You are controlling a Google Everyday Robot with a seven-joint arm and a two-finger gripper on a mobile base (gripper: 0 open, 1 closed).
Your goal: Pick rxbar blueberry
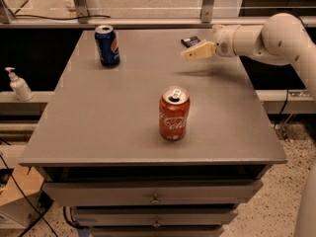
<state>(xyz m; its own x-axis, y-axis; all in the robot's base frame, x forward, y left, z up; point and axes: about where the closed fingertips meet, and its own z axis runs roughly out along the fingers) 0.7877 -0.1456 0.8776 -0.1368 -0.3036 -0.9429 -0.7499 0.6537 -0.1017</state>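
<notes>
- The rxbar blueberry (190, 41), a small dark flat bar, lies on the grey table (98, 122) well behind the Coca-Cola can (174, 115) and a little to its right, near the table's far edge.
- The gripper (188, 55) hovers just in front of the bar, between it and the Coca-Cola can but much nearer the bar, pointing left.
- Whether the claw is spread or pressed together I cannot tell; it pinches nothing that I can see.
- The white arm (266, 36) reaches in from far right of the Coca-Cola can.
- The Coca-Cola can stands upright, opened, near the table's front edge.
- A blue Pepsi can (107, 46) stands upright behind and left of the Coca-Cola can.
- A white pump bottle (19, 85) sits off the table, far left of the Coca-Cola can.
</notes>
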